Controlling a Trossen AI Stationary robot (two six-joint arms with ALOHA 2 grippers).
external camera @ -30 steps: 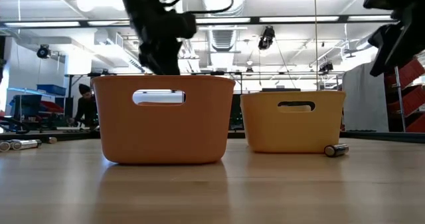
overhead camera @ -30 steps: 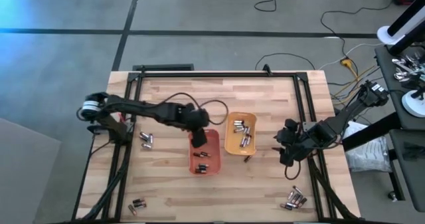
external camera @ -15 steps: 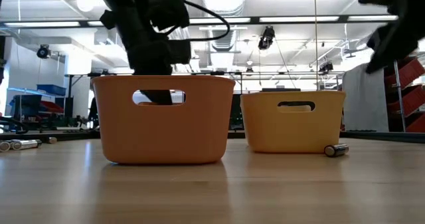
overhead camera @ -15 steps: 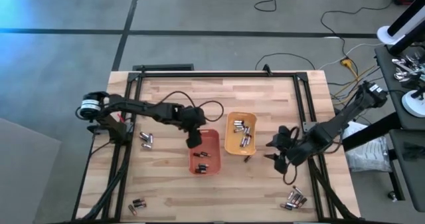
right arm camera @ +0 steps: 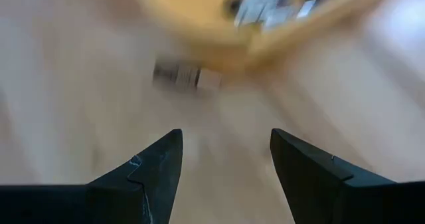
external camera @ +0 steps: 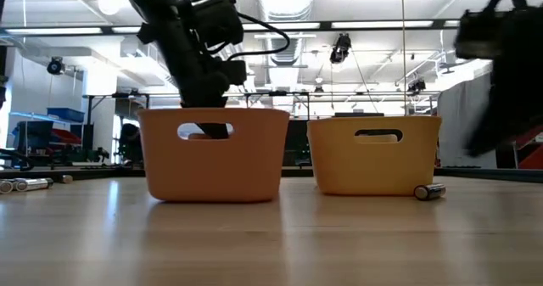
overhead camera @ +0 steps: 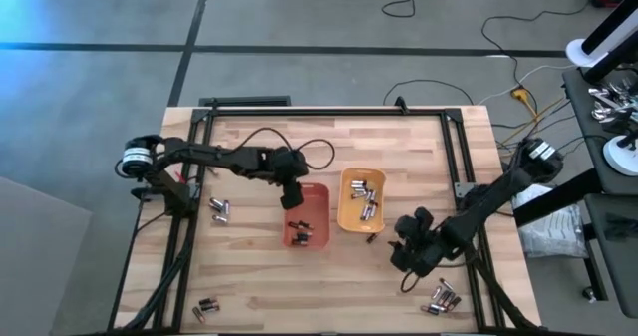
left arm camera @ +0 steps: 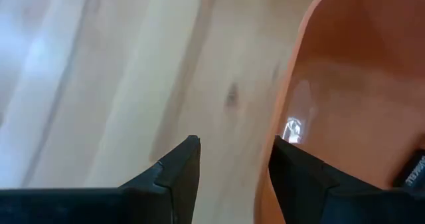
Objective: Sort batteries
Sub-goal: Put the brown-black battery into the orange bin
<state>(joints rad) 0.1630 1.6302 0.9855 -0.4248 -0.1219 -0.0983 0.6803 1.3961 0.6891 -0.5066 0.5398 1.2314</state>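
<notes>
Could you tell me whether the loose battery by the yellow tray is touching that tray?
Touching. The low view shows the battery lying on the table with no bare wood between it and the yellow tray.

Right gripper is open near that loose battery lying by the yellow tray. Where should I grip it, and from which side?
Grip the loose battery across its middle, coming straight down from above. It lies flat on the table, against the yellow tray, but its long rounded sides are free for the open right gripper. Set the fingers crosswise to its length; an end grip would likely slip.
</notes>
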